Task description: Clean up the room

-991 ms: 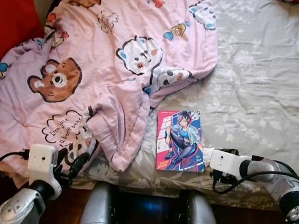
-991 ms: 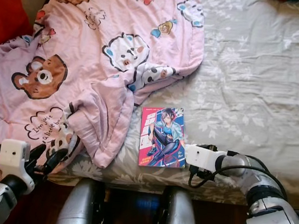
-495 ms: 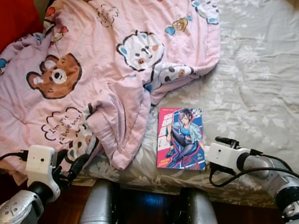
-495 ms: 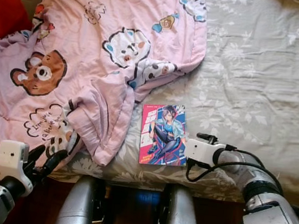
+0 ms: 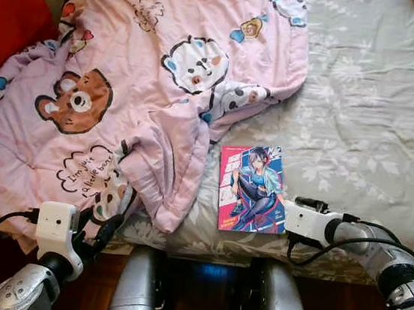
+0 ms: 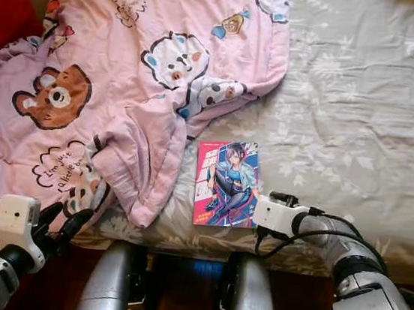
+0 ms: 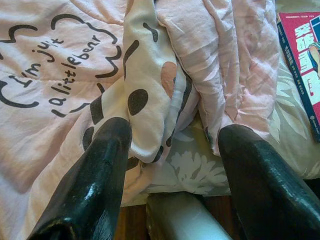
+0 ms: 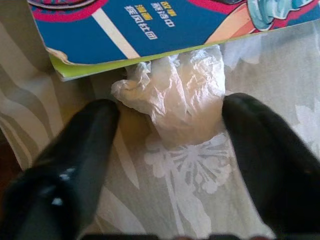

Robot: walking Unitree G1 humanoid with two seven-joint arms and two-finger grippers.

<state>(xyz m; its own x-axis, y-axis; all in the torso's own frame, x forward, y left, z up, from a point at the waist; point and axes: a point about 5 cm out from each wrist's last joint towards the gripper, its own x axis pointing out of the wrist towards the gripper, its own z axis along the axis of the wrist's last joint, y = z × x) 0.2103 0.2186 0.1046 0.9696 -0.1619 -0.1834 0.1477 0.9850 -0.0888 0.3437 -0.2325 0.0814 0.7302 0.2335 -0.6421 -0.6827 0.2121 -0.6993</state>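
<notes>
Book near the bed's front edge, both grippers spread.

The right gripper [image 8: 170, 165] straddles a crumpled wrapper [image 8: 175, 95] tucked against the book [image 5: 252, 189]; the left gripper [image 7: 175, 165], fingers apart, faces the pink blanket [image 5: 124, 92] hem. Bare grey sheet [image 5: 371, 107] stretches beyond.

We see a soft matt cloth blanket [image 5: 124, 92], a glossy paper book [image 5: 252, 189], crinkled thin plastic [image 8: 177, 97], a matt woven bedsheet [image 5: 370, 115] and glossy black fingers [image 7: 92, 190].

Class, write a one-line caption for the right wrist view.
Open right gripper straddles a crumpled plastic scrap beside the comic book.
</notes>
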